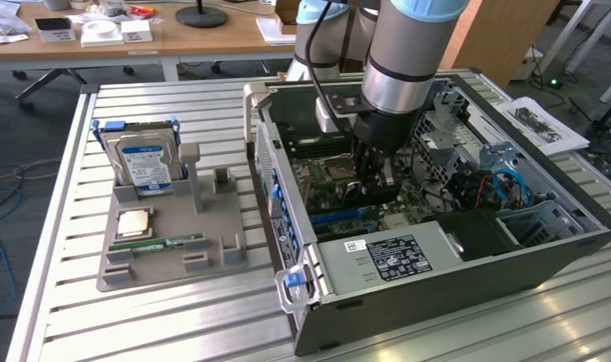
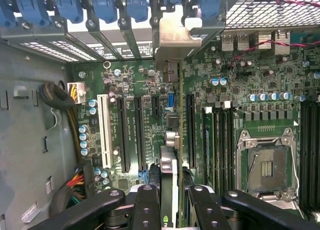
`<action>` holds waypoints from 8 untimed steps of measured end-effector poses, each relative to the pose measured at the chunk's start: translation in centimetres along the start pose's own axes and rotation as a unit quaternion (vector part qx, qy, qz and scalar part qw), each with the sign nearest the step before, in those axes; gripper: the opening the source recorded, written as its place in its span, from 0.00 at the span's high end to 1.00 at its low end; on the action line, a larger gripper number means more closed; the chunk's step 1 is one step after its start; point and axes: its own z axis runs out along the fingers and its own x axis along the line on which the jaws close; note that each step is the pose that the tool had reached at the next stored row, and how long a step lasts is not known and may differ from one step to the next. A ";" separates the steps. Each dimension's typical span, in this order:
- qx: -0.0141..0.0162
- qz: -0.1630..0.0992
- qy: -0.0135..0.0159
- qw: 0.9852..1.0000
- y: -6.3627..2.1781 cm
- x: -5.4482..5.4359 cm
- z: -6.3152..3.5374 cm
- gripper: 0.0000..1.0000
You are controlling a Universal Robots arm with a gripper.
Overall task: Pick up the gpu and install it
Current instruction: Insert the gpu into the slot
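Your gripper (image 2: 170,195) sits inside the computer case (image 1: 437,275), its fingers (image 2: 145,205) pinching the gpu (image 2: 169,162) edge-on; the gpu stands upright over the motherboard (image 2: 135,84) slots, its metal bracket (image 2: 172,32) by the blue clips (image 2: 100,4); you cannot tell whether it is seated; in the exterior view the hard drive (image 1: 145,162) stands at nine o'clock of the case.

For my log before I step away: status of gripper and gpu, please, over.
Status: gripper shut on gpu. Card held edge-on inside the case, above the motherboard slots. Nothing seen in the way.
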 end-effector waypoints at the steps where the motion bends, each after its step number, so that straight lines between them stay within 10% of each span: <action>1: 0.000 0.000 0.000 1.000 0.00 0.0 0.08 0.73; 8: 0.000 0.000 0.000 1.000 0.02 0.0 0.30 0.73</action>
